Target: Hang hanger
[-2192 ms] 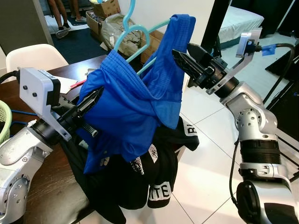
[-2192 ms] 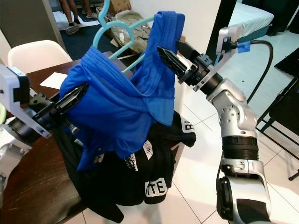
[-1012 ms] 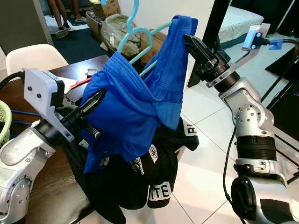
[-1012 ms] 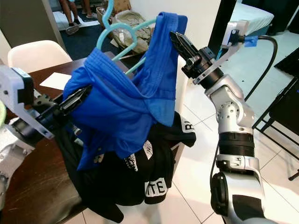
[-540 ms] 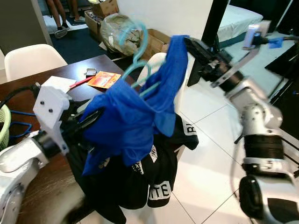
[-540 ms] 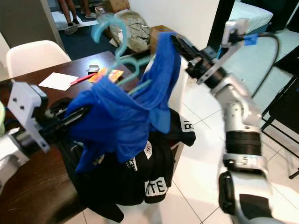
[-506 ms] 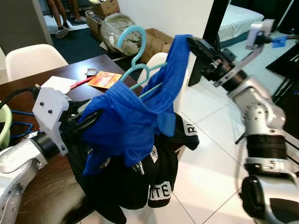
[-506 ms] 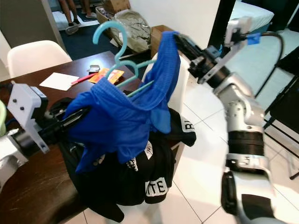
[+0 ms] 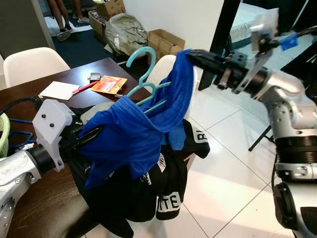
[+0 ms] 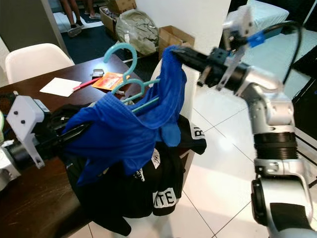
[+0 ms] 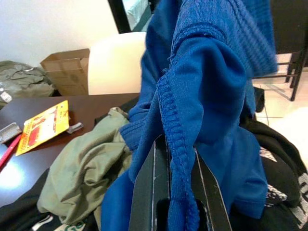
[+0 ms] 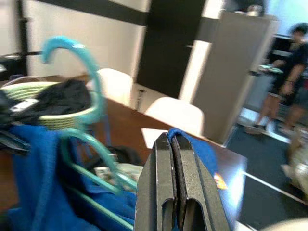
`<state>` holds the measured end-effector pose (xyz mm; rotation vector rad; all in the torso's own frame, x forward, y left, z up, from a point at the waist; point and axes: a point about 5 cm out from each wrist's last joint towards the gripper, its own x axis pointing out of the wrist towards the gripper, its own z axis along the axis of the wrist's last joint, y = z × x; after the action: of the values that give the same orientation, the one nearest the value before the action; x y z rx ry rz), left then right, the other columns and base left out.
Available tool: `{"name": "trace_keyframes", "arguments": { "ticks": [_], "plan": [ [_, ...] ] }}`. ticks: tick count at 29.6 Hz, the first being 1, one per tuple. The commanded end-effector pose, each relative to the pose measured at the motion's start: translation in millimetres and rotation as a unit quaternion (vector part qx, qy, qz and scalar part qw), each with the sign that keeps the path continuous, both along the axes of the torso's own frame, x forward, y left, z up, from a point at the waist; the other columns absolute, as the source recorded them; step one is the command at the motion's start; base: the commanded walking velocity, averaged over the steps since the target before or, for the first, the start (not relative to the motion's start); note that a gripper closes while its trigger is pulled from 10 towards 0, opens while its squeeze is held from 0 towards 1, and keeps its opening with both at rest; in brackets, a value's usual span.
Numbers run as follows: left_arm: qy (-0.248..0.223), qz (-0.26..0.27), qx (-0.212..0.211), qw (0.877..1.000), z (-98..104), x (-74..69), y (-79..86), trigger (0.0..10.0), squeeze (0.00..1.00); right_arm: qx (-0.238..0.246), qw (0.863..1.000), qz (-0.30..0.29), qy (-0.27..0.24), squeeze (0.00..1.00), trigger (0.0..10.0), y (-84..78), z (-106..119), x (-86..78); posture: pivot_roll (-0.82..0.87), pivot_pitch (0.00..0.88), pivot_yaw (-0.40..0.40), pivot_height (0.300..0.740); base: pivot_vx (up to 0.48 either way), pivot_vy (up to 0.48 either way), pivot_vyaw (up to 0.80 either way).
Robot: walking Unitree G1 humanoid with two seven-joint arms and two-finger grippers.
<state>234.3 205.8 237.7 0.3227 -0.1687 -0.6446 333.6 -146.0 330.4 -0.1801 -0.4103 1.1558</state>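
Clearly the garment is up and held between both arms, so the step in hand is fitting it over the hanger, with no rail or hook in sight yet to hang anything on. On the robot's left, the left gripper (image 9: 91,133) reaches out over the dark wooden table (image 9: 29,208), its two black fingers (image 11: 149,192) pressed together on a ribbed hem of the blue shirt (image 9: 131,141), as the left wrist view shows plainly. The shirt stretches up and rightward from there, draped over the teal hanger (image 9: 146,79), whose hook curls above the cloth and whose arms poke out between the folds. Beneath the shirt a heap of black clothes (image 9: 158,188) with white lettering spills off the table edge, and an olive garment (image 11: 82,168) lies beside it. An orange packet (image 9: 109,84) and a white paper (image 9: 58,90) rest further back on the table. On the right, the right gripper (image 9: 190,53) has its fingers closed on the top fold of the blue shirt, holding it high. I judge the next move calls for getting the hanger's hook free and steady, with the shirt sitting squarely on its shoulders, then finding somewhere to hook it; the cloth looks bunched, so it could slide off if either grip lets go early.
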Motion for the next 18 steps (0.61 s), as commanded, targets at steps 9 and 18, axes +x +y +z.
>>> {"name": "trace_keyframes", "arguments": {
  "ticks": [9, 18],
  "plan": [
    [-0.004, -0.009, -0.002, 1.0, -1.2, -0.5, -3.4, 10.0, 0.0, -0.033, 0.994, 0.103, -0.003, 0.0, 0.0, 26.1, -2.8, -22.4, 0.05, 0.083, -0.035, 0.74, 0.0, 0.0, 0.0],
    [-0.008, -0.008, -0.005, 1.0, -1.7, 1.0, -5.2, 10.0, 0.0, -0.056, 0.993, 0.101, 0.001, 0.0, 10.0, 27.5, -8.2, -26.7, 0.05, 0.079, -0.037, 0.74, 0.0, 0.0, 0.0]
  ]
}}
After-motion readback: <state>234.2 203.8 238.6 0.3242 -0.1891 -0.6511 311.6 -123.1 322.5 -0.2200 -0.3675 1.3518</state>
